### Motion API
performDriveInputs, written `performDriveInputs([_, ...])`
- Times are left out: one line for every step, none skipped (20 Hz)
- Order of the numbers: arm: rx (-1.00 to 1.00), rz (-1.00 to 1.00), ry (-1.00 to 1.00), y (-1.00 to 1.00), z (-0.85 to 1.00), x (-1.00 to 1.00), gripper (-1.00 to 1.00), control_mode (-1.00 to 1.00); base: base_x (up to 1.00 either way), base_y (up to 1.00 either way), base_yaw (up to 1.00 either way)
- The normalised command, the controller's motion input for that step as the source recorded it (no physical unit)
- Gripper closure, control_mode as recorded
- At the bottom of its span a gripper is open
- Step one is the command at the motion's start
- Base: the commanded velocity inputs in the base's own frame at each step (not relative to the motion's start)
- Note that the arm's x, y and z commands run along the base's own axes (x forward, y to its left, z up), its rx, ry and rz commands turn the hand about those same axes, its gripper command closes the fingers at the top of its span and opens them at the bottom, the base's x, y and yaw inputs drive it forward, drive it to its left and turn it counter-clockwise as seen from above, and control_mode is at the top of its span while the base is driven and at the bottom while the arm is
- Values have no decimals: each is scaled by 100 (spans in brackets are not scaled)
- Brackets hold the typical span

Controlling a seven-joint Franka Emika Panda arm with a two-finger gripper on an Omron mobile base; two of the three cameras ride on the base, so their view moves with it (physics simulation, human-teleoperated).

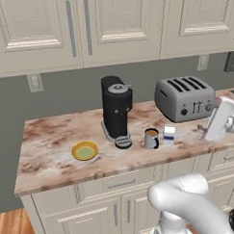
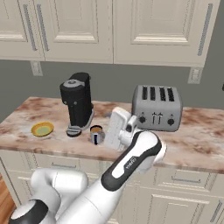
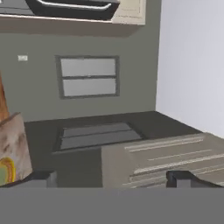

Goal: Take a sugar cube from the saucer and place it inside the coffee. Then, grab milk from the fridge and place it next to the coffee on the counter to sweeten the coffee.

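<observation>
The yellow-rimmed saucer [image 1: 84,150] lies on the pinkish marbled counter [image 1: 47,136], left of the black coffee machine. No sugar cube shows on the saucer. The white mug of coffee [image 1: 151,138] stands right of the machine, and the white milk carton with a blue band [image 1: 169,134] stands upright just beside it. My gripper [image 3: 113,178] is open with nothing between its widely spread fingertips. The white hand [image 1: 219,118] hovers over the counter's right part, apart from the carton. From the right side the hand [image 2: 114,129] hides the carton, next to the mug [image 2: 96,134]. The fridge is out of view.
A tall black coffee machine [image 1: 117,110] stands mid-counter and a silver toaster [image 1: 184,97] sits at the back right, close behind my hand. Cream wall cabinets [image 1: 115,22] hang above. The counter's left end [image 1: 22,157] drops off to wooden floor.
</observation>
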Motion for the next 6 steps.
performDriveInputs([-48,5,-99,80,27,-89,-100,-100,0,0,0])
performDriveInputs([-49,5,-100,83,21,-88,-100,-100,0,0,0])
performDriveInputs([-50,5,-100,84,14,-88,-100,-100,0,0,0])
performDriveInputs([-51,5,-100,85,8,-86,-100,-100,0,0,0])
performDriveInputs([-51,5,-100,85,8,-86,-100,-100,0,0,0])
performDriveInputs([-52,6,-100,81,8,-88,-100,-100,0,0,0])
